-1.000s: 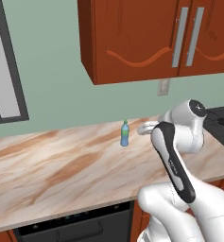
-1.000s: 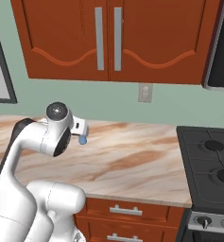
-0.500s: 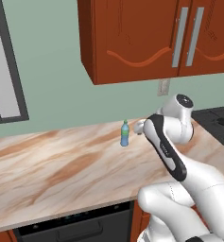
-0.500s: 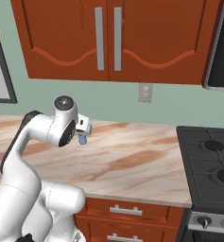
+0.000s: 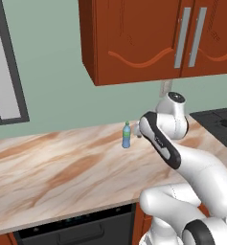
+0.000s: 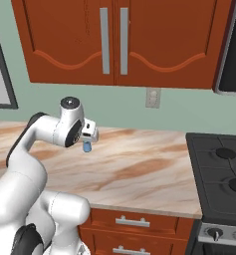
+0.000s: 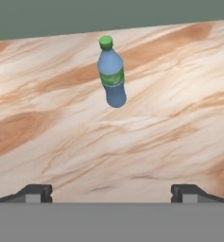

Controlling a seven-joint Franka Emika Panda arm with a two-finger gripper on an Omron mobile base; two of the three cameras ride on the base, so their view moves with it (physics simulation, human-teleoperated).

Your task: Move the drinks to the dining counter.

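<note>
Upright, blue bottle stands capped on marble counter.

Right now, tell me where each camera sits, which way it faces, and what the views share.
Left base view: behind the arm's left, facing the counter and wall cabinets; arm rises lower right.
Right base view: behind the arm's right, facing the same counter and the stove; arm rises lower left.
Hand view: on the hand, looking down; open tool at bottom.
All three share the upright bottle.

Arm folded, elbow high — fingers spread wide, empty.
</note>
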